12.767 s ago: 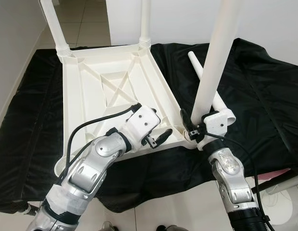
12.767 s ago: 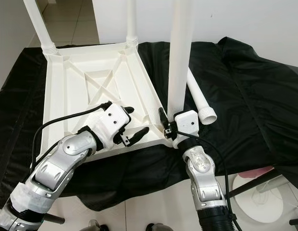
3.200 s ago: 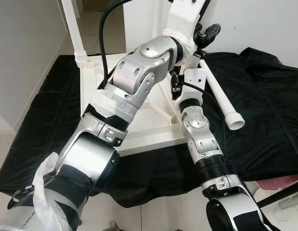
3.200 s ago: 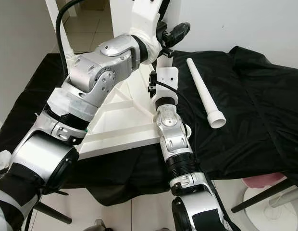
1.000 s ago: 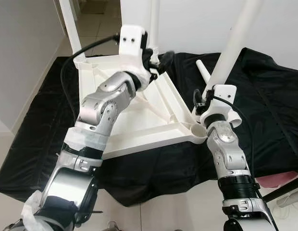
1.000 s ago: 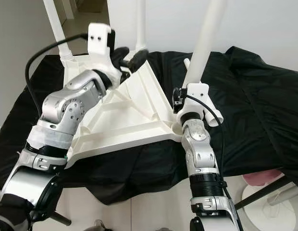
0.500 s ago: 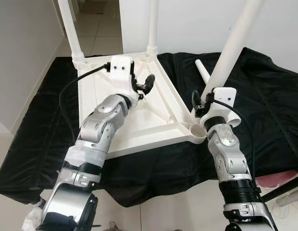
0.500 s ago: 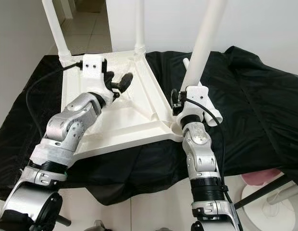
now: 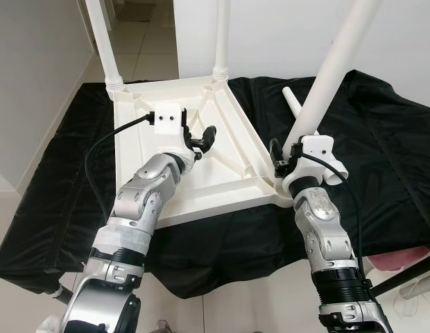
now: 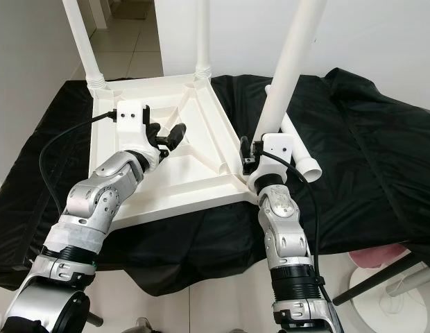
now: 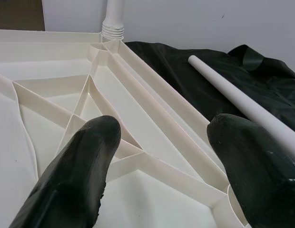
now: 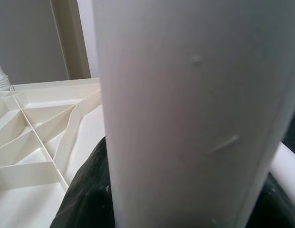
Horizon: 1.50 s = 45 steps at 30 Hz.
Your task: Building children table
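A white plastic table top lies upside down on a black cloth. Two white legs stand in its far corners: one on the left, one on the right. My right gripper is shut on a third leg. This leg leans to the right, and its foot is at the near right corner socket. My left gripper hovers open over the ribbed underside, holding nothing. A fourth leg lies loose on the cloth behind my right arm.
A white wall runs along the left of the cloth. Pale tiled floor lies in front of me. At the lower right there is a pink object and a white round base with a black bar.
My left gripper has risen and moved farther out over the table's underside. My right gripper has risen slightly with the leg.
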{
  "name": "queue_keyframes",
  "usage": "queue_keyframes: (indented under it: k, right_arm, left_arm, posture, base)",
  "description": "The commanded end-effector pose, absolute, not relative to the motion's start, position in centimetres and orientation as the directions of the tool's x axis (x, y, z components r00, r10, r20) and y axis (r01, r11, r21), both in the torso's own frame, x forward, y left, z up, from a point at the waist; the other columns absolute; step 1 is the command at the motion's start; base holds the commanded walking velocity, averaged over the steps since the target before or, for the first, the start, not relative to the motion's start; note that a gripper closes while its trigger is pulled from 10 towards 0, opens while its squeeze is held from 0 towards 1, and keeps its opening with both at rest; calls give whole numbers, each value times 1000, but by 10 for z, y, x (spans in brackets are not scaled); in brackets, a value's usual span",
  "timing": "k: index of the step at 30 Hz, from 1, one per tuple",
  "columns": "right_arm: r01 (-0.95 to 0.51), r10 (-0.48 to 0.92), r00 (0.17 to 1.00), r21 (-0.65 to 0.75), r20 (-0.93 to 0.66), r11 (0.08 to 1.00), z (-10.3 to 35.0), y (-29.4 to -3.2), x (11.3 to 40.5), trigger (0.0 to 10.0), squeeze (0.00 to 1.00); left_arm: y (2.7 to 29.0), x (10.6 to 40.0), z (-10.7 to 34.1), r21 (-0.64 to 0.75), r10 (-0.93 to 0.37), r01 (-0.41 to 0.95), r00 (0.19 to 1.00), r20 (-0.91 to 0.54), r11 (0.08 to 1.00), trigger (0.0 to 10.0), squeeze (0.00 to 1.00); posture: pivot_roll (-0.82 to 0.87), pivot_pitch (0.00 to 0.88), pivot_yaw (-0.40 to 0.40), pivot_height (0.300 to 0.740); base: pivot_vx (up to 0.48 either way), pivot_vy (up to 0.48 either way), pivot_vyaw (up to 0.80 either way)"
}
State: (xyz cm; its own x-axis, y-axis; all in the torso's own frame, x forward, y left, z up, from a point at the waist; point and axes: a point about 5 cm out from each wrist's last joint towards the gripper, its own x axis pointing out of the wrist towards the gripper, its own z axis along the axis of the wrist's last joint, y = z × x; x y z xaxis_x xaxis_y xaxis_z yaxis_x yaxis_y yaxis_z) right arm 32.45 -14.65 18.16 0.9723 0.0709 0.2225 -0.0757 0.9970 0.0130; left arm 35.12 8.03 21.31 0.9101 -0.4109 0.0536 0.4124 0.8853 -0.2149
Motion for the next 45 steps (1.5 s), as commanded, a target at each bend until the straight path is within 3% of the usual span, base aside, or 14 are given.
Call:
queue_keyframes:
  k: [1,5,14,28,33,45]
  right_arm:
    - [-94,94,964,-12,250,995,181,-147,320,10000,0]
    - [-94,98,963,-25,251,995,172,-156,318,10000,0]
    - [-68,76,974,-42,214,997,162,-167,320,10000,0]
    - [-87,96,984,-65,153,994,143,-171,321,10000,0]
    - [-157,172,981,-149,92,976,132,-170,325,10000,0]
    - [-262,265,964,-203,-12,943,111,-178,321,10000,0]
  left_arm:
    - [80,340,209,-109,-449,459,888,101,882,10000,0]
    - [69,316,199,41,-599,599,791,125,800,10000,0]
    - [56,289,180,166,-770,755,636,52,634,10000,0]
    - [52,281,166,197,-782,771,623,-32,606,10000,0]
    - [50,272,165,217,-823,811,566,-54,543,10000,0]
    - [53,271,167,219,-821,810,568,-63,544,10000,0]
  posture:
    - [-57,14,29,740]
    - [-53,17,32,740]
    - [-47,25,29,740]
    - [-49,36,32,740]
    - [-43,48,36,740]
    - [-37,58,35,740]
  base:
    - [0,0,0]
    - [0,0,0]
    - [0,0,0]
    - [0,0,0]
    - [0,0,0]
    - [0,0,0]
